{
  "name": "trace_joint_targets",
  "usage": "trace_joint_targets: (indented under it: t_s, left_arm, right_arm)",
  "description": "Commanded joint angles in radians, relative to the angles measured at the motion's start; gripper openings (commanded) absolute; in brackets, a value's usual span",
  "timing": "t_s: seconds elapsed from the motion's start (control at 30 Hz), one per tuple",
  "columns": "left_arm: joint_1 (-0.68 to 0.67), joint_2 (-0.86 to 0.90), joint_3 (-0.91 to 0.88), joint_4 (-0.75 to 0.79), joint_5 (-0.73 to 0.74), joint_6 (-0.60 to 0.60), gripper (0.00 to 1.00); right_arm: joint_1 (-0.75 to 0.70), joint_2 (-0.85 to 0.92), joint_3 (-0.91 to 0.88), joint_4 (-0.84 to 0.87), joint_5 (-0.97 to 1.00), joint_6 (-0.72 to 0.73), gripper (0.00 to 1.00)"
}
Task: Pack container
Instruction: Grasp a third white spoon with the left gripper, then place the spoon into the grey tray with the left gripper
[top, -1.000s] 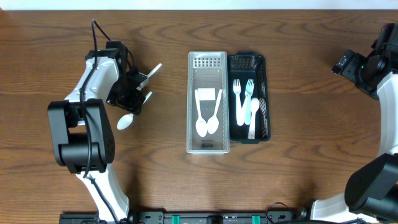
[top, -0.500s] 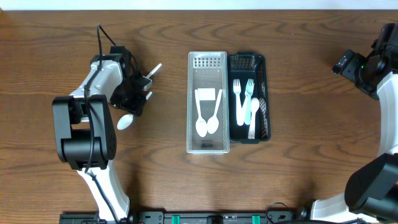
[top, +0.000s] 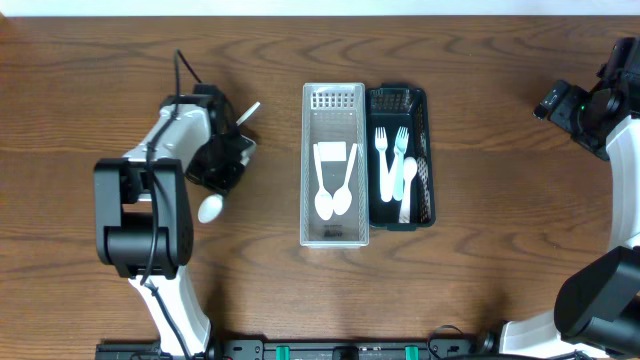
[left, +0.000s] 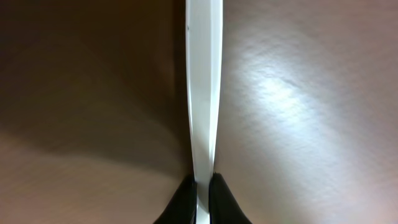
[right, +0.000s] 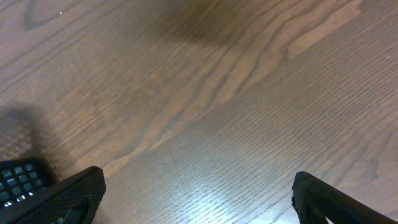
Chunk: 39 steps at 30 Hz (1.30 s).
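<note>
The left gripper (top: 230, 155) and its white spoon (top: 209, 208) have shifted closer to the clear tray (top: 304, 200) than a second ago.
Its jaws are nearly shut, pinching the spoon's handle. The bowl end lies left of the tray, clear of its long left edge, with bare table (top: 270, 270) between them. The black basket (top: 428, 150) touches the tray's right edge. The right gripper (right: 199, 199) is spread wide and holds nothing, well to the right of the tray over open wood.
</note>
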Motion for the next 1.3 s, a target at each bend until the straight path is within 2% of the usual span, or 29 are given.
trace_joint_targets:
  t_s: [0.0,0.13,0.23,0.33,0.57,0.67,0.7,0.73,0.83,0.97,1.07,1.2,1.27]
  left_arm:
    - [-0.067,-0.094,0.069,-0.078,0.011,-0.084,0.06]
    - [-0.171,-0.223,0.165,-0.149,0.011,-0.202,0.06]
    - [-0.261,-0.320,0.193,-0.108,0.011,-0.303,0.06]
    - [-0.352,-0.378,0.193,-0.029,0.019,-0.478,0.06]
    - [-0.522,-0.320,0.174,0.089,0.071,-0.735,0.07]
    - [-0.538,-0.257,0.174,0.104,0.071,-0.799,0.15]
    - [-0.537,-0.237,0.174,0.106,0.071,-0.806,0.21]
    - [-0.534,-0.225,0.174,0.108,0.072,-0.806,0.31]
    - [-0.510,-0.217,0.176,0.109,0.071,-0.790,0.46]
    - [-0.441,-0.249,0.213,0.092,0.053,-0.664,0.55]
    - [-0.363,-0.283,0.231,0.094,-0.036,-0.535,0.68]
    - [-0.243,-0.276,0.229,0.136,-0.088,-0.297,0.69]
    - [-0.179,-0.254,0.229,0.162,-0.087,-0.229,0.69]
  right_arm:
    - [-0.006,-0.004,0.000,0.002,0.003,0.018,0.99]
    - [-0.006,-0.004,0.000,0.002,0.003,0.018,0.99]
    - [-0.006,-0.004,0.000,0.002,0.003,0.018,0.99]
    - [-0.006,-0.004,0.000,0.002,0.003,0.018,0.99]
    - [-0.006,-0.004,0.000,0.002,0.003,0.018,0.99]
    - [-0.006,-0.004,0.000,0.002,0.003,0.018,0.99]
    - [-0.006,-0.004,0.000,0.002,0.003,0.018,0.99]
    - [-0.006,-0.004,0.000,0.002,0.003,0.018,0.99]
    - [-0.006,-0.004,0.000,0.002,0.003,0.018,0.99]
    - [-0.006,-0.004,0.000,0.002,0.003,0.017,0.99]
    - [-0.006,-0.004,0.000,0.002,0.003,0.017,0.99]
    - [-0.006,-0.004,0.000,0.002,0.003,0.018,0.99]
    - [-0.006,-0.004,0.000,0.002,0.003,0.017,0.99]
